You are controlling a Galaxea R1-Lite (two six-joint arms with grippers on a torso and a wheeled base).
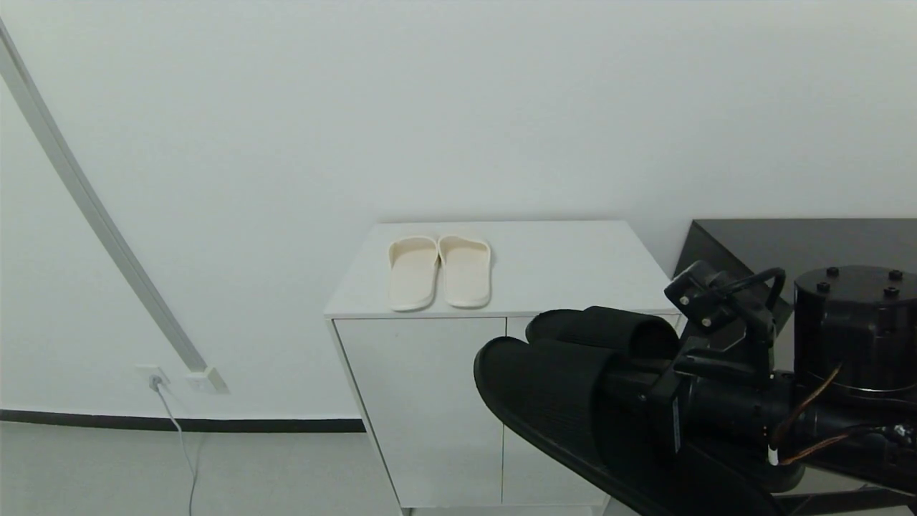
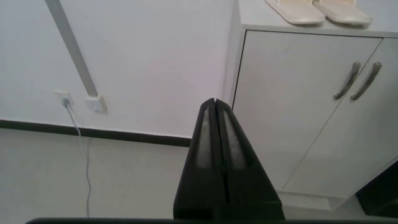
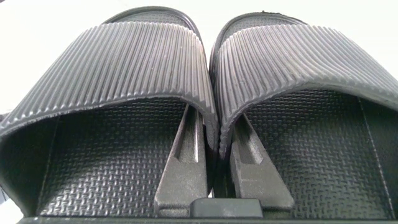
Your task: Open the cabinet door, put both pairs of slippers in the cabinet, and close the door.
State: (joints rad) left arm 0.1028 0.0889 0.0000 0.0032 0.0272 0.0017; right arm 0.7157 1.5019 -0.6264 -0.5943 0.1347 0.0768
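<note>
Right gripper [image 3: 214,124] clamped on black slippers [image 1: 551,387]; left gripper [image 2: 216,106] pinched shut, empty. I'd open with left: door handles [image 2: 365,81] ahead of it.

No text, label, brand, number or sign can be read in any of the 3 views.
</note>
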